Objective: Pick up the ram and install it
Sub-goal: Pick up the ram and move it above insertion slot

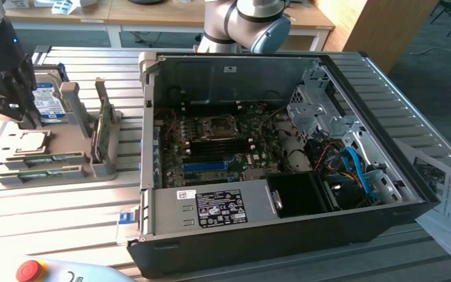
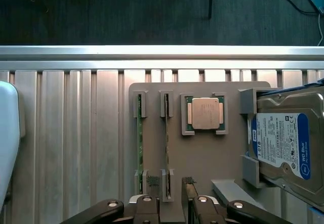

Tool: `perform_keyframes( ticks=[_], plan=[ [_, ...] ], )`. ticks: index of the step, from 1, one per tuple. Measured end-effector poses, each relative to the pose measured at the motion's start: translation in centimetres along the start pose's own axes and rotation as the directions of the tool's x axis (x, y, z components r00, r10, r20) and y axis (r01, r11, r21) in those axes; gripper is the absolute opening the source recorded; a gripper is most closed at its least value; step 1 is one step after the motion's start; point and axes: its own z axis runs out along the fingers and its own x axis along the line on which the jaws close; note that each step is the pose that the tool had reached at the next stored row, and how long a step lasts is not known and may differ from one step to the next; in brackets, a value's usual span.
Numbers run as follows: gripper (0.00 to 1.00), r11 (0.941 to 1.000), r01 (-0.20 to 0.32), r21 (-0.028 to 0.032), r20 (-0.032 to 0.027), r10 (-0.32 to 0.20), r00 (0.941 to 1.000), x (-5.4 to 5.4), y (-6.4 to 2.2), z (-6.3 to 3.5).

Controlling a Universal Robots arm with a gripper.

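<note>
Both fingers [image 2: 202, 211] apart, nothing clamped between them. Gripper [image 2: 171, 182] poised over one end of the ram [image 2: 167, 143], a finger to either side of the thin green stick; not touching it. Ram on edge in a pair of slots on the grey tray [image 2: 202, 158], not yet lifted. Just beside it, in the next slots toward the tray's edge, a second stick [image 2: 140, 143], likewise on edge. On the ram's other side, a square pocket with a CPU [image 2: 205, 114] flat inside, metal lid up. Beyond that, a bracket at the tray's end with a hard drive [image 2: 286, 143] in it, blue-and-white label showing. Seen in the exterior view, a green card [image 1: 100, 136] upright in a taller stand on the same tray. Tray on a slatted metal table [image 2: 66, 133].

To the exterior view's right of the tray, well apart from the gripper, an open PC case [image 1: 288, 249] on its side. Inside: motherboard [image 1: 218, 147] flat on the bottom, long black slots and a blue one across its middle; power supply [image 1: 209, 208] against the near wall; silver drive cage [image 1: 319, 111] toward the far corner; blue cables [image 1: 356, 167] below the cage. Outside the case, a red stop button [image 1: 28, 270] at the table's near edge and printed sheets [image 1: 448, 194] at the exterior view's right.
</note>
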Motion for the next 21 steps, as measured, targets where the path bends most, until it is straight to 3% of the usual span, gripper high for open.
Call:
perform_keyframes(
  ticks=[11,21],
  plan=[
    [0.31,1.0000,0.000,0.0002,0.0001,0.000,1.0000,0.6,0.12,0.11],
    [0.31,1.0000,0.000,0.0000,0.0000,0.000,1.0000,0.7,0.08,1.85]
  ],
)
